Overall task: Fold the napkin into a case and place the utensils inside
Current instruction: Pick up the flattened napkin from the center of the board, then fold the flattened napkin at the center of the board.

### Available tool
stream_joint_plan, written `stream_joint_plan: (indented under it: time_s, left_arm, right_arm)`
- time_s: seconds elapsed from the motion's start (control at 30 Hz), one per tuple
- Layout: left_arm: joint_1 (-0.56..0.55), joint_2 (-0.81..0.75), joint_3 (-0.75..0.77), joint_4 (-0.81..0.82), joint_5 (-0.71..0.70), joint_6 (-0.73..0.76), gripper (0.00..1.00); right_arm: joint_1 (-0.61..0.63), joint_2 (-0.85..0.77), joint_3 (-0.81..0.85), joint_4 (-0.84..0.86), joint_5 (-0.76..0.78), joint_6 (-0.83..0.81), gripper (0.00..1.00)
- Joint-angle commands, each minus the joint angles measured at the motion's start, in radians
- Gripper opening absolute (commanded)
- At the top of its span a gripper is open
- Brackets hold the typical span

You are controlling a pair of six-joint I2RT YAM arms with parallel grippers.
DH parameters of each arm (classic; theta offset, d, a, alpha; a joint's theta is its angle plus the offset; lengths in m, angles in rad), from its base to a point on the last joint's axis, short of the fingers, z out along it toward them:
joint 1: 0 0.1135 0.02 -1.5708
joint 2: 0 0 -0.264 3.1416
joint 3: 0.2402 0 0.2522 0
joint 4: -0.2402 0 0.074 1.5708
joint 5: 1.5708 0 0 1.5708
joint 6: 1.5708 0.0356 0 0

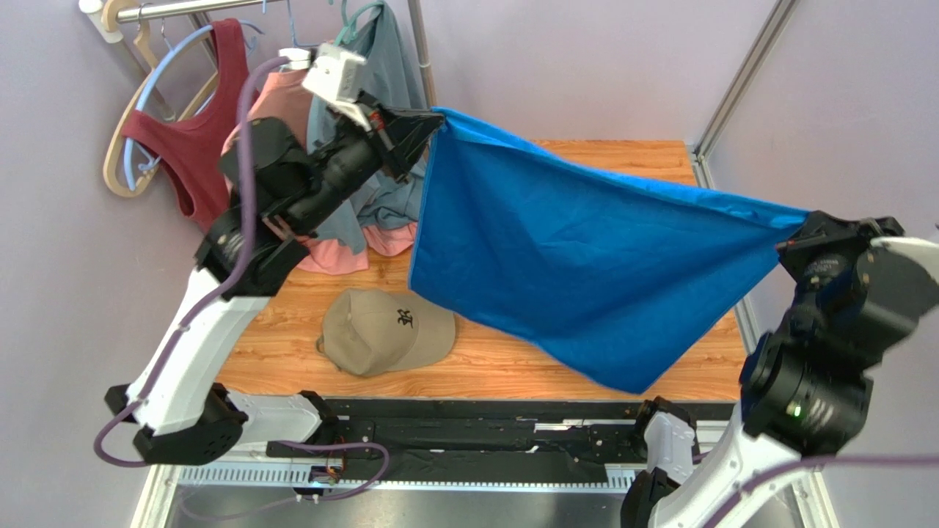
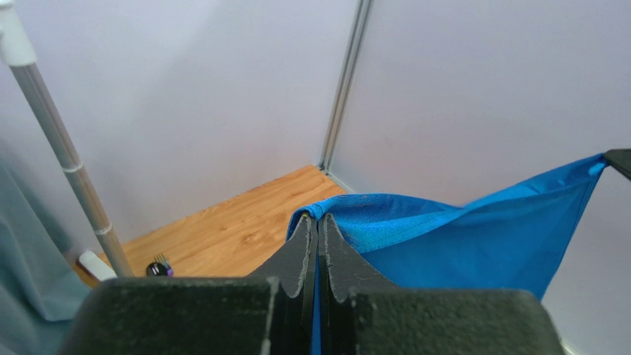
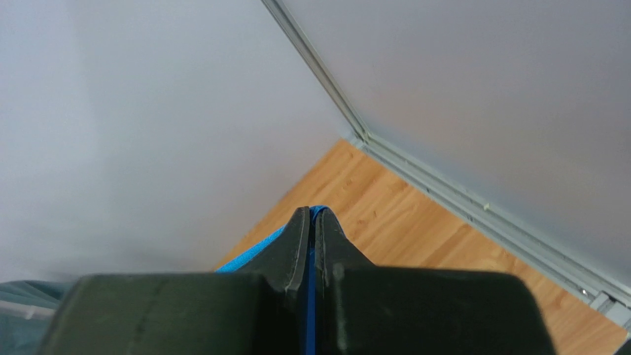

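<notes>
The bright blue napkin [image 1: 573,253] hangs above the wooden table as one open sheet, stretched between both grippers, its lower corner drooping toward the near edge. My left gripper [image 1: 432,121] is shut on its upper left corner, and the cloth [image 2: 474,237] shows pinched between the fingertips of that gripper [image 2: 319,220]. My right gripper [image 1: 796,228] is shut on the upper right corner; a blue sliver of napkin [image 3: 252,251] shows at that gripper's [image 3: 312,212] tips. The utensils [image 2: 158,268] peek out as a dark bowl and fork tines on the table by the rack pole. No case is in view.
A tan cap [image 1: 388,330] lies on the table [image 1: 639,160] below the napkin's left edge. Behind the left arm a clothes rack holds a maroon tank top [image 1: 204,121], a grey-teal shirt [image 1: 386,66] and a pink garment [image 1: 331,255]. The rack pole [image 2: 67,159] stands close to the left wrist.
</notes>
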Motion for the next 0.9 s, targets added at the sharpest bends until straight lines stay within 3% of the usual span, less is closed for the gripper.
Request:
stream_joint_plan:
  time_s: [0.0,0.17,0.3,0.57,0.77,0.87]
  left_arm:
    - [0.054,0.133,-0.063,0.073,-0.001,-0.058,0.00]
    - [0.103,0.340,-0.065,0.180,0.029,-0.089,0.00]
    - [0.152,0.540,-0.026,0.303,0.100,-0.125,0.00]
    - [0.207,1.030,0.236,0.537,0.234,-0.173,0.00]
    - [0.237,1.242,0.400,0.591,0.274,-0.223,0.00]
    - [0.249,1.290,0.431,0.607,0.297,-0.231,0.00]
  right_arm:
    - [0.002,0.062,-0.170,0.101,-0.065,-0.007,0.00]
    - [0.000,0.149,-0.438,0.274,-0.066,0.007,0.00]
    - [0.003,0.284,-0.555,0.426,-0.085,0.021,0.00]
    - [0.022,0.615,-0.548,0.659,-0.067,-0.007,0.00]
    - [0.060,0.824,-0.456,0.705,-0.082,-0.027,0.00]
    - [0.072,0.846,-0.459,0.724,-0.082,-0.030,0.00]
